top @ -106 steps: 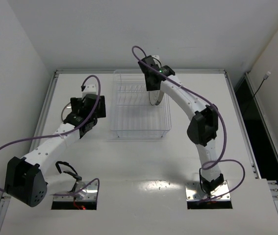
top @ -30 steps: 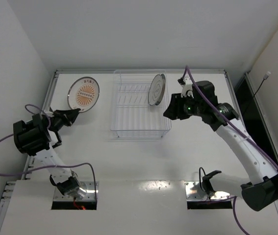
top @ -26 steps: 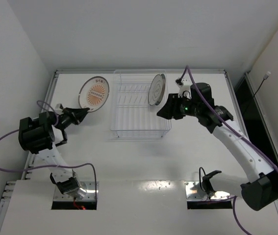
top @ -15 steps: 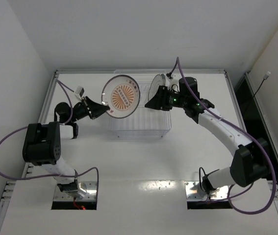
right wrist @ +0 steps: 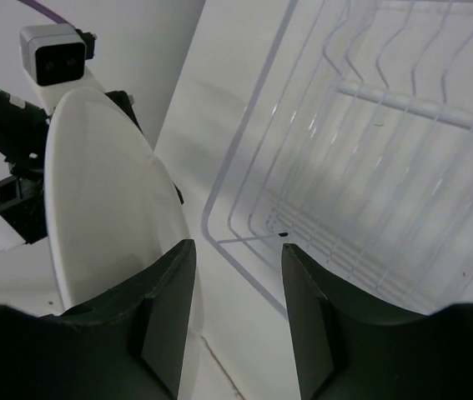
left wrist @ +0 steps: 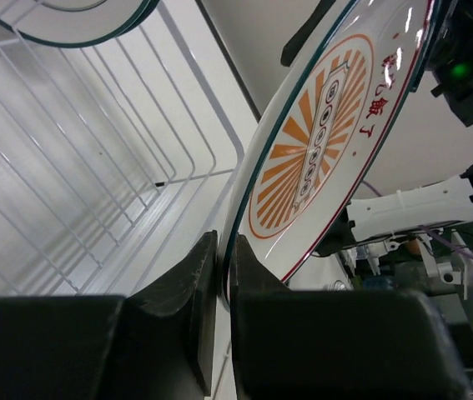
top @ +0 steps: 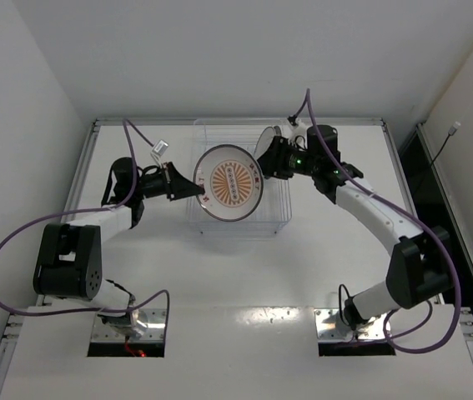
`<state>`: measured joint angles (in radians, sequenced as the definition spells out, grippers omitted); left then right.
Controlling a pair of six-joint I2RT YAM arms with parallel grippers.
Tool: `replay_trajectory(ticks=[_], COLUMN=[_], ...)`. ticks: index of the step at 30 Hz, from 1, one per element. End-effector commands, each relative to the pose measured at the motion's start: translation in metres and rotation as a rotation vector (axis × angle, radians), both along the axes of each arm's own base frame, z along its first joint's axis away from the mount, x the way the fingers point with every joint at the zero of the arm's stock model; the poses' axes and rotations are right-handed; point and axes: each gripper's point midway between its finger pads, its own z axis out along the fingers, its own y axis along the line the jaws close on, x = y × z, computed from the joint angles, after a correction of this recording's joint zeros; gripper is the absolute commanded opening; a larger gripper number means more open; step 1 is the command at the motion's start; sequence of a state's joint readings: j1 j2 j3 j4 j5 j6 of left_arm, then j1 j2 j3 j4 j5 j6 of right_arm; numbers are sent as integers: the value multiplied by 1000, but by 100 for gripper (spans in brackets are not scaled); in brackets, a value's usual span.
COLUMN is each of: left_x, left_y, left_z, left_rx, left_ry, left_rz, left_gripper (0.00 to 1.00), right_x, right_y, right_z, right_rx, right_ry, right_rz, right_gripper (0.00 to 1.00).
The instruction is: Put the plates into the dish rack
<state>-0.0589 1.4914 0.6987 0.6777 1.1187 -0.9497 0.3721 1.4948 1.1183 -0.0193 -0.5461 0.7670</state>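
Hanging above a white-walled white table (top: 244, 275), left hand (left wrist: 222, 254) pinches sunburst plate (top: 234, 182); right hand (right wrist: 234, 250) is spread.

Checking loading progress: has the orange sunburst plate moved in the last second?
Yes. The orange plate, gripped by the left hand, went right, from left of the dish rack to above it.

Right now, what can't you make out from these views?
- Racked plate: cut off by the top edge in the left wrist view; partly behind the right jaws in the top view, so motif unseen.
- Dish rack slots: top view, hidden under the orange plate.
- That plate's face: right wrist view shows only its back.
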Motion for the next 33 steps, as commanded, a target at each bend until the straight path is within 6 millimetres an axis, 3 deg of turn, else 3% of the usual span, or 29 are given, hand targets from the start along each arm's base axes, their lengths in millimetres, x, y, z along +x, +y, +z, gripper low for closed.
replay_trajectory(ticks=[1, 2, 5, 10, 13, 14, 18, 24, 33], left_x=[9, 9, 9, 9, 9, 9, 9, 7, 7], left_y=[0, 0, 0, 0, 0, 0, 0, -1, -1], left_z=[12, 12, 12, 12, 12, 12, 12, 12, 12], left_rx=[40, 40, 40, 40, 40, 40, 43, 42, 42], left_ry=[-105, -105, -105, -105, -105, -105, -113, -113, -113], left_rz=[24, 24, 24, 24, 24, 24, 24, 14, 14], left_gripper=[0, 0, 0, 0, 0, 0, 0, 0, 0], right_x=[-5, -9, -17, -24, -27, -31, -30, -35, -44], right_y=[-4, -13, -31, -54, -57, -54, -48, -35, -8], right_z=[37, 52, 73, 80, 63, 65, 31, 6, -2], right_rx=[49, 51, 31, -13, -26, -14, -32, -13, 5], right_ry=[-111, -154, -225, -270, -251, -257, -185, -128, -108], right_rz=[-9, -28, -56, -102, -94, -67, -43, 11, 82], right_gripper=[43, 43, 43, 43, 43, 43, 43, 43, 43])
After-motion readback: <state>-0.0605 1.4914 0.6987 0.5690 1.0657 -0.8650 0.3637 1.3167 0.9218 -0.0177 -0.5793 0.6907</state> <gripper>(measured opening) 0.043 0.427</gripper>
